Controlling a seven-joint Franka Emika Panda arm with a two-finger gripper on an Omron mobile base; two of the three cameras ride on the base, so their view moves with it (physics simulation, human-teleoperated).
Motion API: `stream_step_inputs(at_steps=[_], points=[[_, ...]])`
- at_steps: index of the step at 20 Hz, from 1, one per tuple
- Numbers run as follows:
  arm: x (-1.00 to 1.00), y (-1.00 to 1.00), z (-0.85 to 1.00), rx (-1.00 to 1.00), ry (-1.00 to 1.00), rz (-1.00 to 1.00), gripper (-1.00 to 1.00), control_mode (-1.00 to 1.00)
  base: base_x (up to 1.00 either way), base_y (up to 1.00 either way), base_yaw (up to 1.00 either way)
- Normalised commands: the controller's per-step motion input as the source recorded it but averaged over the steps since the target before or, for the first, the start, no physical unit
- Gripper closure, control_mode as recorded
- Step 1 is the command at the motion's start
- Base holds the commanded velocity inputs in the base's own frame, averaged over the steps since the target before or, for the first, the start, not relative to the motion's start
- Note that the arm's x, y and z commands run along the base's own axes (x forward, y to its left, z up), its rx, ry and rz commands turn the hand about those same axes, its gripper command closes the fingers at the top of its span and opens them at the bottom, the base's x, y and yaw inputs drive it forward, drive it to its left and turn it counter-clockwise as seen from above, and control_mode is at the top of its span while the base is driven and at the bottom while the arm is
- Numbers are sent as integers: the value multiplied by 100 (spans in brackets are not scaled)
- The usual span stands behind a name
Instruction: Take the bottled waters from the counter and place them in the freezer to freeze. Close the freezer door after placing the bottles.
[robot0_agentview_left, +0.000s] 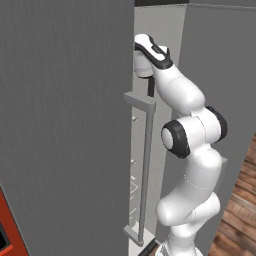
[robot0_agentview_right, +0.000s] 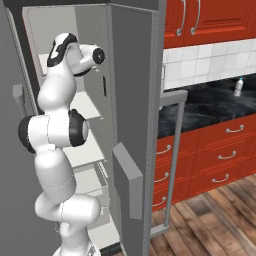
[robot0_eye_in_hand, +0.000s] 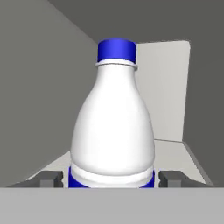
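The white bottle (robot0_eye_in_hand: 113, 127) with the blue cap (robot0_eye_in_hand: 117, 50) and blue label stands upright on a pale shelf (robot0_eye_in_hand: 175, 153) inside the freezer, close before the hand camera, with grey walls to either side and a lit white back wall behind it. The two dark fingertips (robot0_eye_in_hand: 46, 178) stand apart on either side of the bottle's base with a small gap showing at each side, so the jaws are spread and not pinching it. In the left base view the arm (robot0_agentview_left: 192, 150) rises from the lower right, folds at its dark elbow joint and reaches up and forward into the narrow opening between the freezer door (robot0_agentview_left: 60, 125) and the cabinet, passing just beside the door's long vertical bar handle (robot0_agentview_left: 146, 170); there is little room between the handle and the arm's upper link. In the right base view the arm stands in the open freezer (robot0_agentview_right: 90, 65), its wrist at the height of the upper white shelves (robot0_agentview_right: 87, 107), drawers below it. To the right, on the black marble bench (robot0_agentview_right: 210, 102) well apart from the freezer, the clear bottle (robot0_agentview_right: 239, 87) stands upright near the tiled wall.
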Motion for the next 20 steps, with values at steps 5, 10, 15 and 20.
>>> stream_step_inputs(at_steps=[5,10,15,20], points=[[-18,-29,0,0,0,-5,-100,-100,0,0,0],[-28,-49,7,0,0,-7,-100,-100,0,0,0],[-46,-46,17,0,0,-8,-100,-100,0,0,0],[-32,-69,12,0,4,-12,-100,-100,0,0,0]])
